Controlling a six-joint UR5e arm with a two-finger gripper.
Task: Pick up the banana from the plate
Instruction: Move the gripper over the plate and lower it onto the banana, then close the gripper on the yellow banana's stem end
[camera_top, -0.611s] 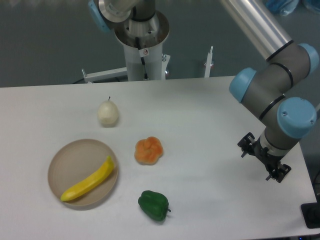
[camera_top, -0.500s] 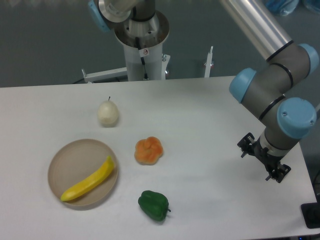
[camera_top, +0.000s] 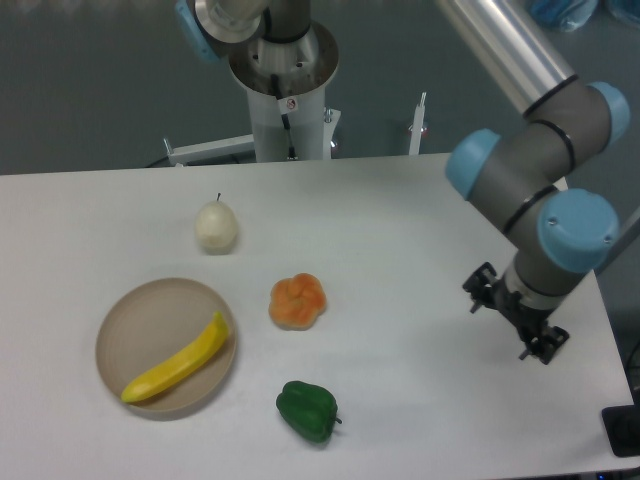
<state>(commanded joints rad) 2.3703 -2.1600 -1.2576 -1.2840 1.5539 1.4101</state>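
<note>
The bright yellow banana (camera_top: 178, 362) lies diagonally on the round tan plate (camera_top: 130, 320) at the front left of the table. My gripper (camera_top: 510, 318) hangs under the blue-capped wrist at the far right, well away from the plate and a little above the table. Its black fingers (camera_top: 483, 289) stick out on both sides of the wrist, spread apart with nothing between them. The fingertips are both in plain view.
A pale cream pear (camera_top: 216, 226) stands behind the plate. An orange peeled tangerine (camera_top: 298, 301) sits right of the plate, and a green bell pepper (camera_top: 307, 410) lies near the front edge. The robot base (camera_top: 285, 90) rises at the back.
The arm's wrist and gripper have shifted slightly left and toward the back, in the direction of the fruits. Banana, plate and other fruits have not moved.
</note>
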